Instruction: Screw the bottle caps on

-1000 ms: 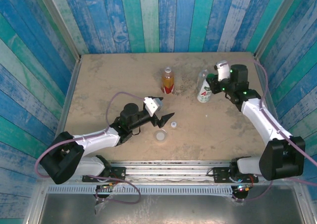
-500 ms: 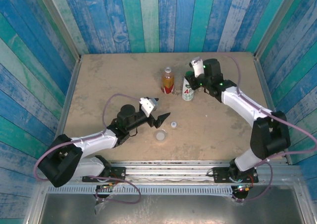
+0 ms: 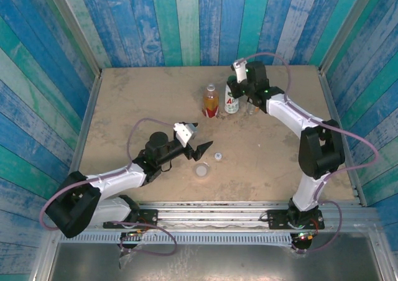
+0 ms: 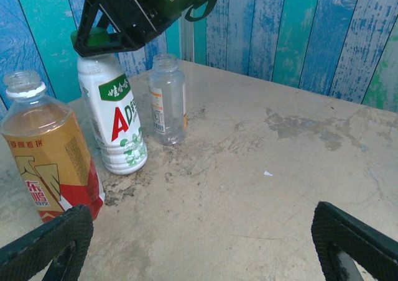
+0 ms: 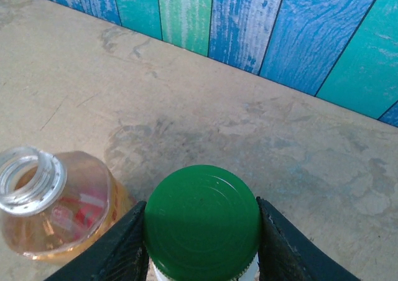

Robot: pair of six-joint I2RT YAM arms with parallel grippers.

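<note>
The amber bottle (image 4: 50, 163), at the left of the left wrist view, stands uncapped with drink inside. A sideways swing of the right gripper (image 5: 202, 231) beside it could tip and spill it. The white bottle (image 4: 115, 122) next to it has nothing bracing it, so a twist may spin it rather than seat the green cap (image 5: 202, 209) on its neck.

In the top view the left arm lies low at lower left, with the left gripper (image 3: 204, 139) spread wide and empty near the grey cap (image 3: 201, 170) and white cap (image 3: 218, 156). The right arm arches to upper centre, its fingers hugging the green cap's sides. Whether they pinch it cannot be told.
</note>
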